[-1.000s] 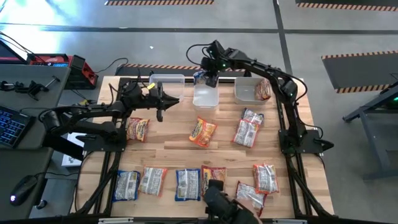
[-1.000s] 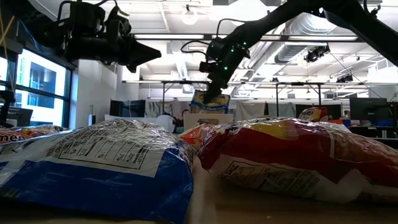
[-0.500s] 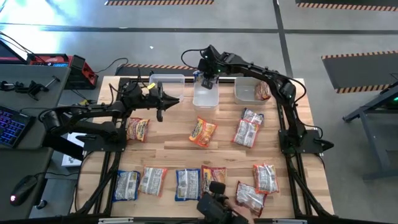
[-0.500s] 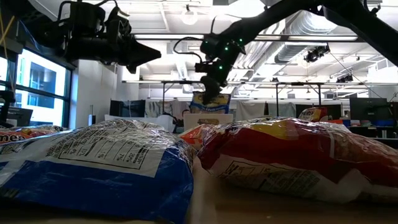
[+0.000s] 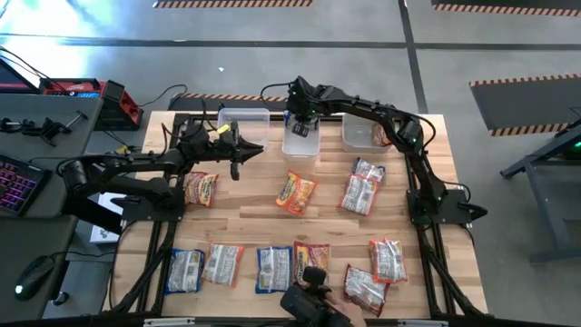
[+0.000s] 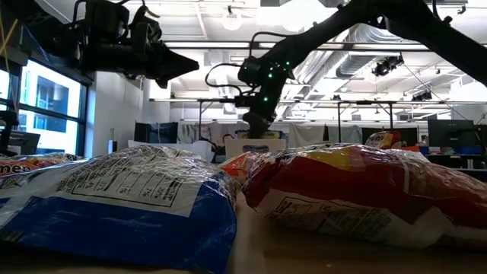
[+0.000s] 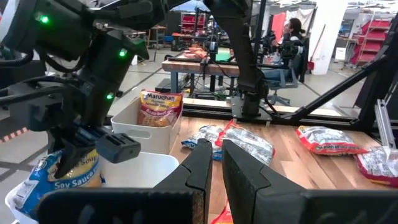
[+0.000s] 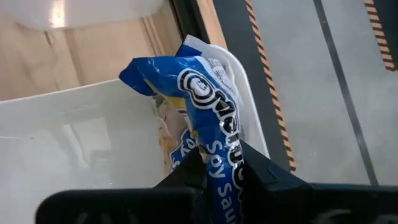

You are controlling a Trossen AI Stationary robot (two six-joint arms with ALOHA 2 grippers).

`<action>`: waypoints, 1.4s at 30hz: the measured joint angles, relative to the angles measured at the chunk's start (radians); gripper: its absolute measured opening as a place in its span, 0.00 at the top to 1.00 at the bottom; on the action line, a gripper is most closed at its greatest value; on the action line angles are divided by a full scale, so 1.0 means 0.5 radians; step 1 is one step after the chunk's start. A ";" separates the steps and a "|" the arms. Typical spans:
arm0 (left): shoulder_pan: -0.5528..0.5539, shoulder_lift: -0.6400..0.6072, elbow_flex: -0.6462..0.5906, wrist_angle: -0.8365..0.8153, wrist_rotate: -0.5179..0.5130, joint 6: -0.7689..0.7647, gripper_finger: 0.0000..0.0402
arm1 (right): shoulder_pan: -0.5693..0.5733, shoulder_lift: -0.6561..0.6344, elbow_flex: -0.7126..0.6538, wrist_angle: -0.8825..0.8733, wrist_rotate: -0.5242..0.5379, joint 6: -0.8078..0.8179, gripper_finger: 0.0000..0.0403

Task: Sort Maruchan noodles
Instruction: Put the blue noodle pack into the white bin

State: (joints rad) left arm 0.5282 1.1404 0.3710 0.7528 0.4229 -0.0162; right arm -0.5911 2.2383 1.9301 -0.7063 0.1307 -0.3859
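A blue-and-white noodle packet [image 8: 208, 118] is pinched between the closed fingers of the right gripper [image 5: 300, 121] and held inside the middle clear bin [image 5: 300, 143] at the table's far edge. The left gripper [image 5: 238, 150], fingers closed and empty, is held above the table beside an orange packet [image 5: 201, 188].

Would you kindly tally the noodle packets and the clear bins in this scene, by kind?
Noodle packets: 12
Clear bins: 3
Total: 15
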 joint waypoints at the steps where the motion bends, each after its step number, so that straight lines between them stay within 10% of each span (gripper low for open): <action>1: 0.000 0.000 0.000 -0.001 0.001 0.001 0.94 | 0.002 0.000 0.000 0.001 0.008 -0.020 0.93; 42: 0.000 0.000 0.000 -0.046 0.001 0.021 0.94 | -0.030 -0.051 -0.002 0.136 -0.075 -0.126 0.57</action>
State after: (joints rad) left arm 0.5282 1.1404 0.3710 0.7296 0.4232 -0.0057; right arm -0.6061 2.2127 1.9289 -0.6385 0.0932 -0.4487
